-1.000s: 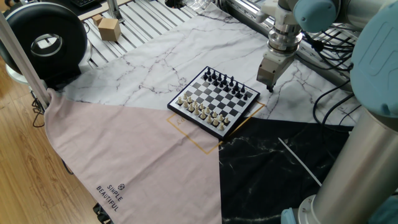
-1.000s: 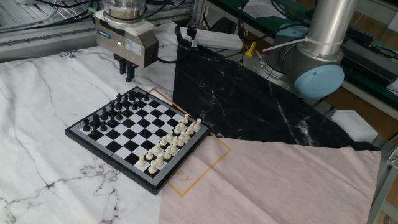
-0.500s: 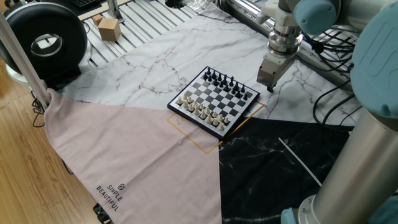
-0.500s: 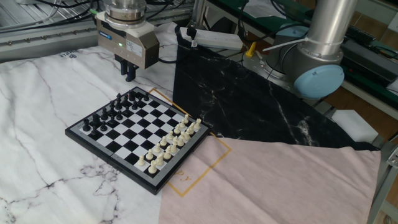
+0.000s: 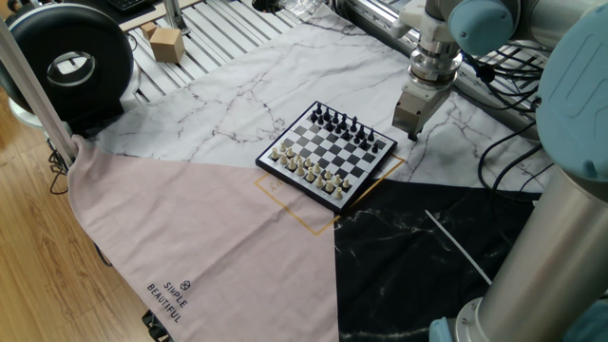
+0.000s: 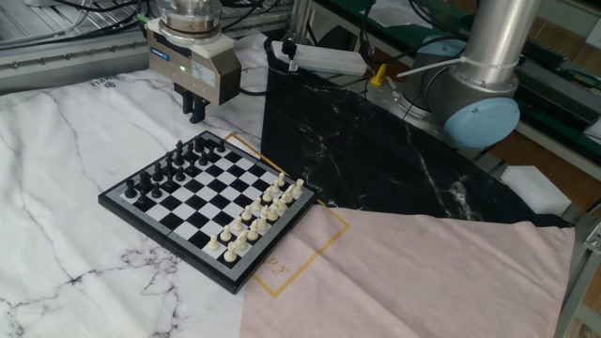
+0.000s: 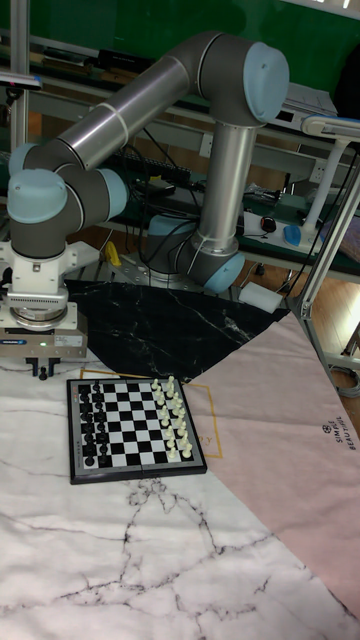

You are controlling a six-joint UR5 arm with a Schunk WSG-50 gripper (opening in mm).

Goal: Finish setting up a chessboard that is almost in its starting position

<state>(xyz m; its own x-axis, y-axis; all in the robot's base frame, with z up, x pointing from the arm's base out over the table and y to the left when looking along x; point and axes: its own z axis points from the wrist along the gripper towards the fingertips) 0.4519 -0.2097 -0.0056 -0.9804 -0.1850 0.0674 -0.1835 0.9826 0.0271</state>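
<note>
The chessboard (image 6: 207,207) lies flat on the white marble-patterned part of the cloth covering the counter (image 6: 56,122), partly over a thin orange square outline (image 6: 310,239), with the black pieces (image 6: 169,167) ranked along the edge nearest the arm and the cream pieces (image 6: 261,211) along the far edge. One or two cream pieces seem to stand forward of their rows, though at this size I cannot tell which. The claw (image 6: 196,115) hangs just past the corner of the board on the black side, above the cloth and holding a small black chess piece; its dark fingertips look close together with the piece between them. The pieces should be very light, hard and smooth, tall for their narrow bases, so they will likely tip at a sideways nudge and could slip from a loose pinch. Each is best taken from straight above, around the upper body, with the fingers lined up along the gaps between neighbours, since the rows are tightly packed. The board itself looks thin, stiff and light, and may slide on the cloth if it is pressed from the side.
</note>
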